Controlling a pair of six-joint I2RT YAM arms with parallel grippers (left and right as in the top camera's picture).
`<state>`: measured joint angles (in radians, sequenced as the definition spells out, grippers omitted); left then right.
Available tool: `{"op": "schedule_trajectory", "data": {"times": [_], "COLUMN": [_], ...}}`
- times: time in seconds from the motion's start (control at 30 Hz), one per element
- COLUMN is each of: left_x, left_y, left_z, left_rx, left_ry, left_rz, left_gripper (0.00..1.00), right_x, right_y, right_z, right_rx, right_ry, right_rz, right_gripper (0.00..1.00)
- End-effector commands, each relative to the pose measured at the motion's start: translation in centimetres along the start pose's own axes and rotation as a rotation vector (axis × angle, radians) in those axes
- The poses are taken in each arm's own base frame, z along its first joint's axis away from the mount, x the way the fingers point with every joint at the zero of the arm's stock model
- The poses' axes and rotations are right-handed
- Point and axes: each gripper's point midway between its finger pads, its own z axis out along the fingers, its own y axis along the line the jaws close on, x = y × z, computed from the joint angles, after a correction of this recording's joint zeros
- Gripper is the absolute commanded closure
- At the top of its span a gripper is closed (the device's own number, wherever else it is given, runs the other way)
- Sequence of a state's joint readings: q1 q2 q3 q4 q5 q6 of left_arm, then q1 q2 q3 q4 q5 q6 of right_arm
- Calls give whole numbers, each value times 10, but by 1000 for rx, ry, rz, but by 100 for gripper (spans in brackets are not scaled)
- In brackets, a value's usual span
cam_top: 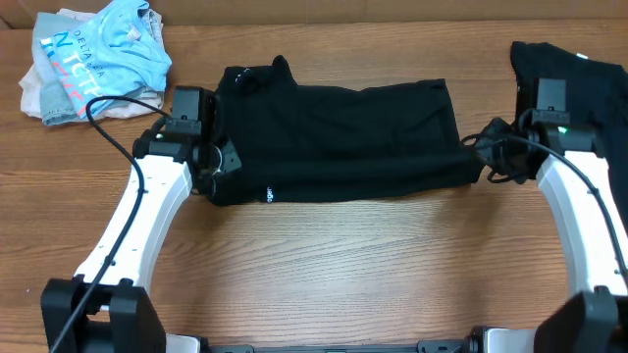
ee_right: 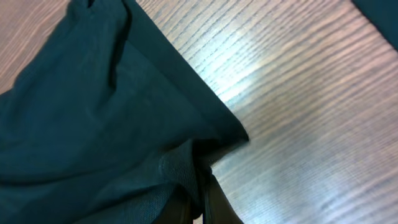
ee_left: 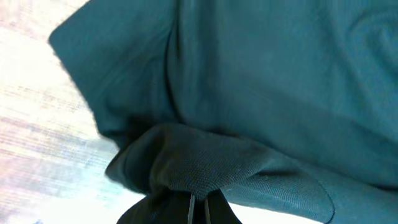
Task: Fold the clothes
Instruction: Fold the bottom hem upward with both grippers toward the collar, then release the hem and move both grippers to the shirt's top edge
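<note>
The left hand is clenched on a bunched corner of the black garment, and the right hand pinches its opposite end the same way. Between them it lies across the middle of the tabletop as a long band, seemingly folded once already. I'd call the job barely half done: the pale heap of clothes looks unfolded, and another dark piece waits far right.
</note>
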<state>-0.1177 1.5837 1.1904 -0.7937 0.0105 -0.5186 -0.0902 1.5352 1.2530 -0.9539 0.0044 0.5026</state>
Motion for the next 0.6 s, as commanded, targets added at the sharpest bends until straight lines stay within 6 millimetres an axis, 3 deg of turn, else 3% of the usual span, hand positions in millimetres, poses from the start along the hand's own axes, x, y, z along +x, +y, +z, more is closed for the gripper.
{"op": "schedule_trajectory", "data": {"times": [0.0, 0.17, 0.37, 0.57], "left_x": [-15, -30, -32, -41], "left_y": [-1, -9, -9, -14], "left_z": [4, 18, 46, 65], "left_rx": [-17, 5, -5, 7], "left_ry": [-51, -96, -79, -101], "left_rz": [-8, -2, -2, 0], "left_gripper": [96, 94, 86, 87], "right_x": [-5, -10, -13, -22], "right_y": [-3, 0, 1, 6], "right_z": [17, 37, 55, 77], "right_rx": [25, 27, 32, 20], "right_ry": [3, 6, 15, -5], "right_rz": [13, 13, 12, 21], "right_gripper": [96, 96, 96, 96]}}
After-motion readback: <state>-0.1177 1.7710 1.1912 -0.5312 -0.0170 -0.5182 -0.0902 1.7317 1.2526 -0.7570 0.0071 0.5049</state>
